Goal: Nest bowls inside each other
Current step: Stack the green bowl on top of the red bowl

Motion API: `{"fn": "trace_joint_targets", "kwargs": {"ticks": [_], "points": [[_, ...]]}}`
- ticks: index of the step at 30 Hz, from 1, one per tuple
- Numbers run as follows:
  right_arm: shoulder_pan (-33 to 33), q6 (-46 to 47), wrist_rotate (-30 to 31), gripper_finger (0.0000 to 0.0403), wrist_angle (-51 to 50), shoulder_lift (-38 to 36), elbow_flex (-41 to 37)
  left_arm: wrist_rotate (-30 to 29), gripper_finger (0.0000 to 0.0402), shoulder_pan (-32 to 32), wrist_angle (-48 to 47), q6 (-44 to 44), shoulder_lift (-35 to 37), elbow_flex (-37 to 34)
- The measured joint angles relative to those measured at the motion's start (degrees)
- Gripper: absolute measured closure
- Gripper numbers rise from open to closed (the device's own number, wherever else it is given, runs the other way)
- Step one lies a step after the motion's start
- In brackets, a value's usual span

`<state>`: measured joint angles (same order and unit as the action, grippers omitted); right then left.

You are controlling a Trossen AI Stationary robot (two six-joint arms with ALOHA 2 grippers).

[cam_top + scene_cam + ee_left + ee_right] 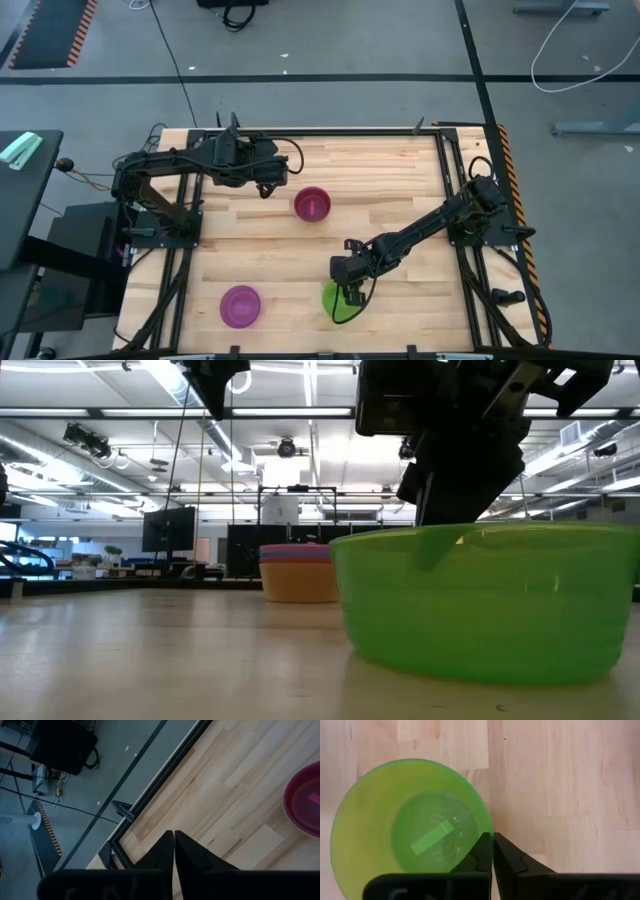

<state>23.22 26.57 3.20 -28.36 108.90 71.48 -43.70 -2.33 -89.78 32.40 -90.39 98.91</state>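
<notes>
A green bowl [410, 827] stands on its base near the table's near edge [338, 302] and fills the low view [485, 600]. My right gripper [493, 840] is over its far rim, shut on it [350, 290]. A stack of nested bowls [312, 204], pink on the inside, stands at mid-table; in the low view [298, 570] its outer bowl is orange, with pink and bluish rims above. A purple bowl [240, 306] stands alone near the near-left corner. My left gripper [173, 840] is shut, above the table just left of the stack [270, 186]. My right gripper holds the green bowl by its rim [489, 826] on the bowl's far side. One finger [479, 851] is inside the bowl and the other [512, 855] is outside, the wall pinched between them. The fingers come from above, pointing down. The bowl stands upright with its base on the table.
Black frame rails run along the table's edges [300, 130], and one rail shows in the left wrist view [150, 795]. Bare wood lies between the stack and the green bowl [400, 180]. Beyond the table is a room with monitors [170, 530].
</notes>
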Motion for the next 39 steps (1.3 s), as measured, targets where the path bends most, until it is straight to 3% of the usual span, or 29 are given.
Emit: {"fn": "trace_joint_targets", "kwargs": {"ticks": [7, 17, 28, 39], "points": [[-1.0, -1.6, -0.1, 0.0397, -0.2, 0.0, 0.0, 0.0, 0.0369, 0.0, 0.0, 0.0, 0.0, 0.0], [-5.0, -7.1, -0.3, 0.0401, -2.4, -0.1, 0.4, 0.0, 0.0389, 0.0, 0.0, 0.0, 0.0, 0.0], [-7.8, -12.5, 5.9, 0.0402, -10.5, -1.5, 7.0, 0.0, 0.0373, 0.0, 0.0, 0.0, 0.0, 0.0], [-15.4, -19.5, 6.0, 0.0402, -15.1, -1.5, 13.8, -0.2, 0.0389, 0.0, 0.1, 0.0, 0.1, 0.0]]}}
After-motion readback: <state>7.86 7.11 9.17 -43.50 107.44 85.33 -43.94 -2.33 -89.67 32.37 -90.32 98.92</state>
